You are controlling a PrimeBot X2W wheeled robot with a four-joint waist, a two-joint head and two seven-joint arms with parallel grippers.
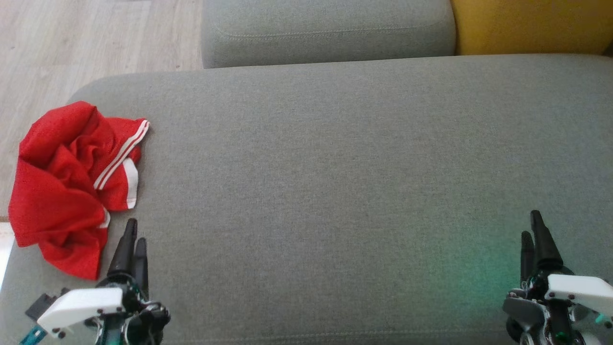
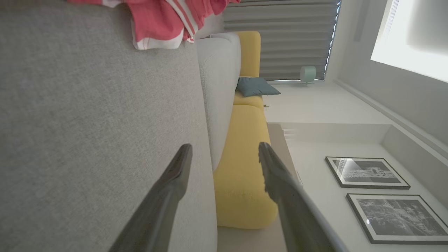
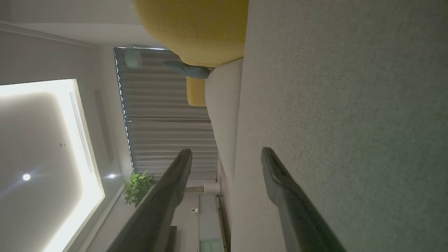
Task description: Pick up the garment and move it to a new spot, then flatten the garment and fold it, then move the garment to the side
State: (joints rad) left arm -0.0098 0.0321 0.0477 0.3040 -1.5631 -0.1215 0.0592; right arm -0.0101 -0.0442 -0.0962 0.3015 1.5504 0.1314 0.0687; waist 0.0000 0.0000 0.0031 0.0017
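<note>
Dark fingers, white wrist covers
The left gripper [image 1: 135, 230] and right gripper [image 1: 530, 225] have long, tapered black fingers [image 1: 125, 249] — angular white covers [image 1: 81, 306] dotted with dark screws [image 1: 56, 329], thin cables [image 1: 153, 304] beneath.

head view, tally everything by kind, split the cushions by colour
garment: 1
end effector: 2, left and right
grey cushion: 2, the big near one and the far one
yellow cushion: 1
total: 6

Grey sofa [image 1: 335, 167] w/ yellow sofa [image 1: 527, 24] behind, wood floor [image 1: 96, 38].
</note>
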